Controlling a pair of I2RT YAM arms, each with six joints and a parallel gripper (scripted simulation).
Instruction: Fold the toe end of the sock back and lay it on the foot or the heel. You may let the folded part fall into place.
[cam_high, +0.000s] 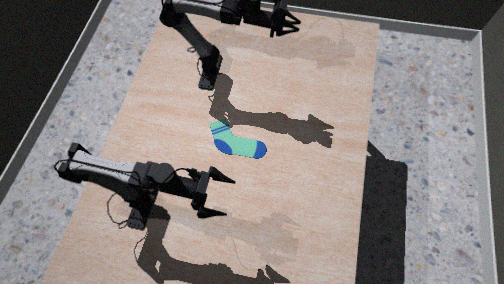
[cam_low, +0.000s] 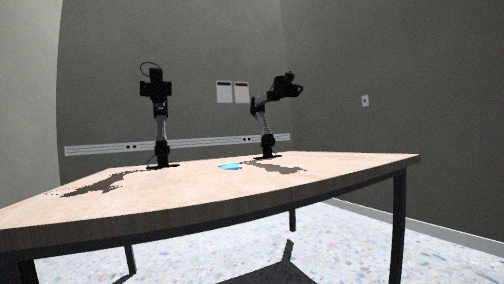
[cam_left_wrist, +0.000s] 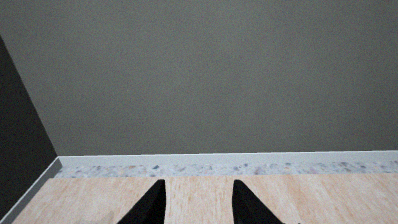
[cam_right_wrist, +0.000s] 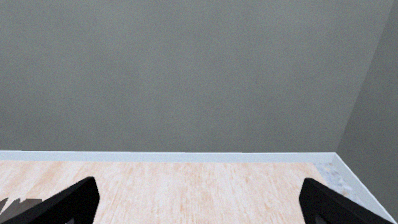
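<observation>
A mint-green sock (cam_high: 242, 146) (cam_low: 231, 165) lies flat and unfolded on the table. In the top view its blue toe end (cam_high: 260, 149) points right, its blue heel (cam_high: 223, 146) is at lower left, and its blue-striped cuff (cam_high: 218, 126) is at upper left. My left gripper (cam_high: 299, 26) (cam_left_wrist: 199, 189) is part open and empty, raised high at the top of the top view, well away from the sock. My right gripper (cam_high: 230, 198) (cam_right_wrist: 199, 188) is wide open and empty, raised below the sock in that view. The sock is in neither wrist view.
The wooden table (cam_high: 310, 200) (cam_low: 325, 170) carries both arm bases along its left side in the top view. Dark arm shadows cross it, and one touches the sock's cuff. The table's far edge from the bases is at the right in that view. Grey walls stand around.
</observation>
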